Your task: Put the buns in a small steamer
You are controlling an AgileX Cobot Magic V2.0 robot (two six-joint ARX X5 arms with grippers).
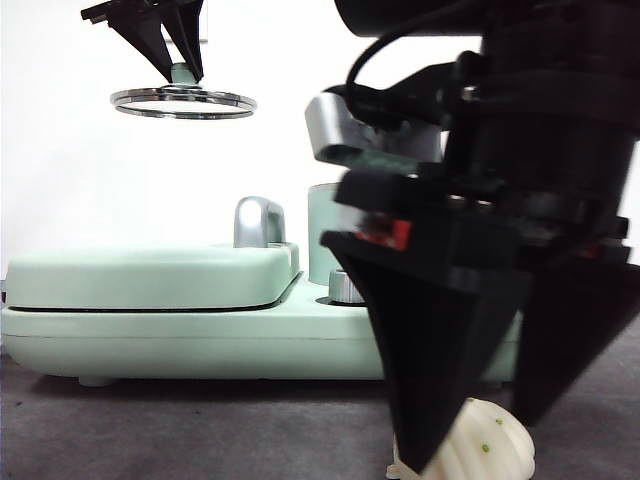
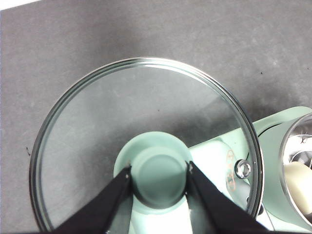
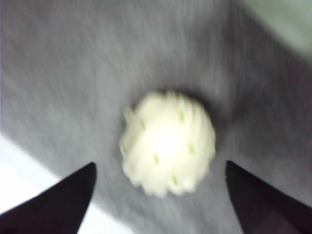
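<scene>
1. Right gripper [image 3: 158, 195]: jaws spread wide and empty, poised over the ribbed bun [image 3: 168, 142], one jaw to either side of it. In the front view this gripper [image 1: 480, 440] is low, its tips reaching down beside the bun [image 1: 480, 447].
2. Step in hand, as I judge it: the pick. I would keep the bun centred between the jaws, lower until the tips are close to the mat, then close gently; the bun looks soft and could squash or roll.
3. Left gripper [image 2: 160, 178]: closed on the green knob [image 2: 160, 176] of the glass lid [image 2: 97, 126], held high and level, clear of the pot.
4. Small steamer [image 2: 297, 146]: uncovered, at the edge of the left wrist view, with a pale smooth bun [image 2: 298, 181] apparently already inside.
5. Surface: dark grey mat [image 1: 200, 430], matte, bare around the bun.
6. Room: mint-green griddle [image 1: 150, 300] with chrome handle [image 1: 258, 222] behind; white wall beyond.
</scene>
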